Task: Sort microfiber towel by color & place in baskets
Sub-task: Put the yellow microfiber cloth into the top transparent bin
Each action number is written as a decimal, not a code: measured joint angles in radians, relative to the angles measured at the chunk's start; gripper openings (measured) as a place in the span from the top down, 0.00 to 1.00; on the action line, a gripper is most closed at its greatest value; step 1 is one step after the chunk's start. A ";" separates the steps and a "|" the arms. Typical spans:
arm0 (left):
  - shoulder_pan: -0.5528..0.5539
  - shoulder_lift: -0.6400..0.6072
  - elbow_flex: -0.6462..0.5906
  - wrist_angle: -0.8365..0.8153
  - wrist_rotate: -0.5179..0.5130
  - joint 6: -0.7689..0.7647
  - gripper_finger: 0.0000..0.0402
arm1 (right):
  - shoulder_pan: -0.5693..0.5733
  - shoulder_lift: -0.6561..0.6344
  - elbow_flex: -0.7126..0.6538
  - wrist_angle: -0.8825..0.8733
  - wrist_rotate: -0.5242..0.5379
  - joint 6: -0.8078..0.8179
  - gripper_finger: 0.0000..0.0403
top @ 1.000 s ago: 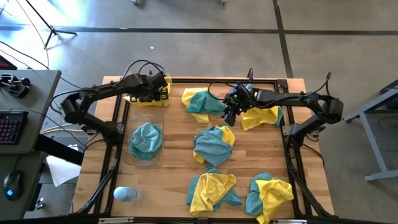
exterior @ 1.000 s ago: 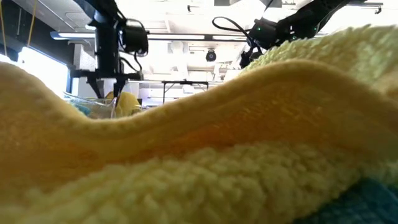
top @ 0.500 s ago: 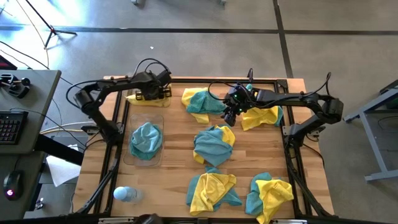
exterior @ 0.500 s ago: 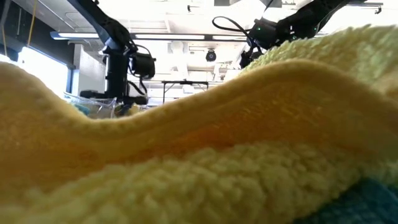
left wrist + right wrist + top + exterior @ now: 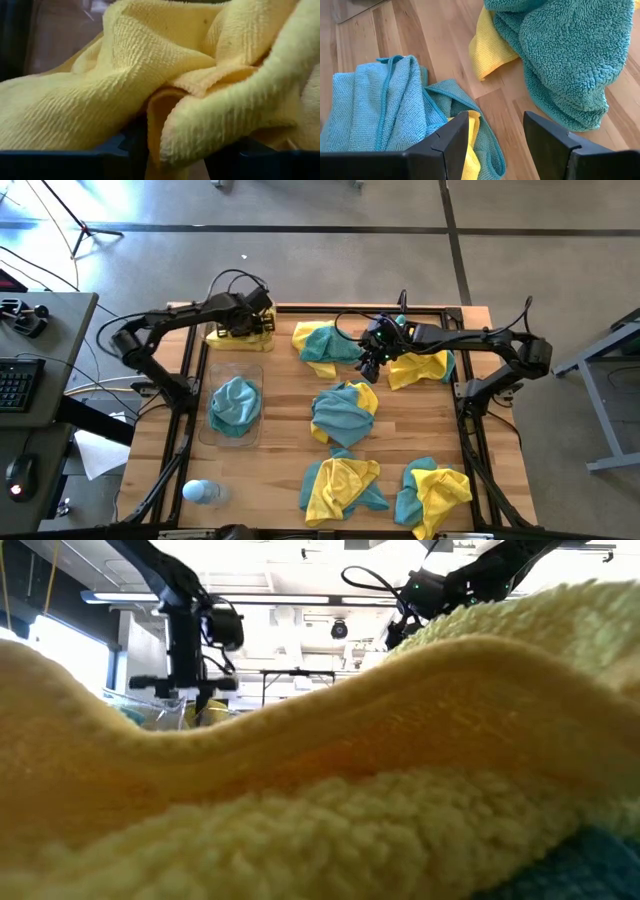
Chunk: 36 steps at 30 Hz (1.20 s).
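Observation:
My left gripper (image 5: 250, 322) (image 5: 175, 150) stands over the far clear basket (image 5: 212, 352) at the table's far left and is part open around a yellow towel (image 5: 225, 338) that lies in it. The near basket (image 5: 205, 430) holds a teal towel (image 5: 235, 402). My right gripper (image 5: 368, 363) (image 5: 495, 135) is open and hovers above bare wood between the far heap of yellow and teal towels (image 5: 325, 342) and the middle heap (image 5: 342, 412), touching nothing. My left gripper has a raised fold (image 5: 172, 117) of the yellow towel loose between its two fingers, coming from above and pointing down. The rest of the towel (image 5: 100, 85) spreads slack around the fingers and lies in the far basket.
More mixed yellow and teal heaps lie at the far right (image 5: 420, 367), near middle (image 5: 340, 480) and near right (image 5: 432, 495). A pale bottle (image 5: 202, 492) stands at the near left. A yellow towel (image 5: 320, 770) right before the low camera blocks most of that view.
My left gripper has dipped toward the far basket and then come up a little, shifting slightly toward the table's right, while its elbow swung. The yellow towel has stayed in the far basket.

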 joint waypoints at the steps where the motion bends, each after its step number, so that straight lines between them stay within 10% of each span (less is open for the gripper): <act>1: 0.000 -0.020 0.000 -0.006 -0.001 -0.002 0.65 | 0.000 0.000 0.000 0.000 0.000 0.000 0.54; 11: 0.020 -0.156 0.001 -0.029 -0.143 -0.018 0.65 | 0.000 0.000 0.000 0.001 0.000 0.000 0.54; 36: 0.065 0.109 0.001 -0.073 -0.035 -0.037 0.65 | 0.000 0.000 0.000 0.015 0.001 0.040 0.54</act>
